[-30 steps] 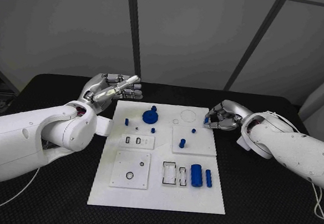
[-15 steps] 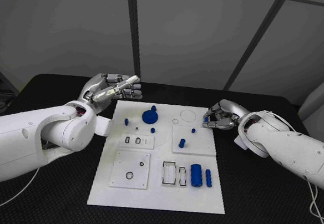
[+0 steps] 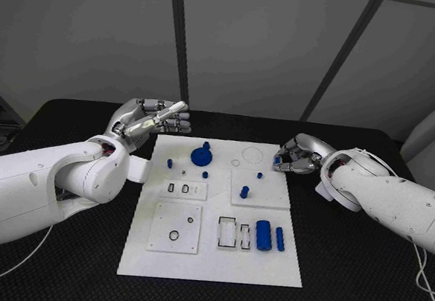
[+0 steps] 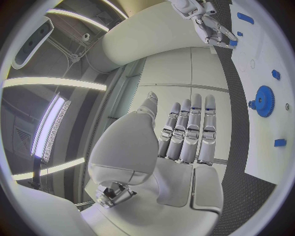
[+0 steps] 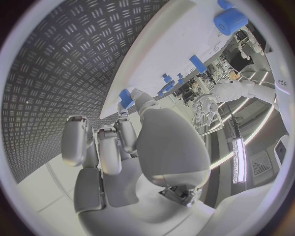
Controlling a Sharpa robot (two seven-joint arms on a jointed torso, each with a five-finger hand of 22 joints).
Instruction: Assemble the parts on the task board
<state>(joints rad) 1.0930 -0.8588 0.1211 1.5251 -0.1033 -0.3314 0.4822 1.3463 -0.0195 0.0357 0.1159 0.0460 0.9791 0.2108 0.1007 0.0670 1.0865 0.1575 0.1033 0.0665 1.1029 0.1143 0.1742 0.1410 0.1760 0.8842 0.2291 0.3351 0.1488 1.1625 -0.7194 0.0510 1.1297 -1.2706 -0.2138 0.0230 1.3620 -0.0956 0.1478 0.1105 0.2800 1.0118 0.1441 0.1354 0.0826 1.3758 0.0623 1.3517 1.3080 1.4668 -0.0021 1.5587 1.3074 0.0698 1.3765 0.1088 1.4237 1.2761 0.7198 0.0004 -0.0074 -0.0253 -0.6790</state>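
Right silver hand (image 3: 297, 158) is pinching a small blue part (image 5: 126, 98) at the far right edge of the white task board (image 3: 212, 262). Left silver hand (image 3: 152, 119) hovers beyond the board's far left corner, fingers straight, holding nothing.

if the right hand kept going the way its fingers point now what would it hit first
Probably the task board: the right hand holds a small blue part at the board's far right edge, fingers aimed inward over it. Height above it is unclear.

White task board (image 3: 208, 258), blue parts: gear-shaped piece (image 3: 202, 153), cylinder (image 3: 263, 235), slim bar (image 3: 281, 239), small pegs (image 3: 244, 192), black table (image 3: 51, 264) seen embossed with tread pattern, silver hands (image 3: 157, 120) on white arms (image 3: 29, 186).
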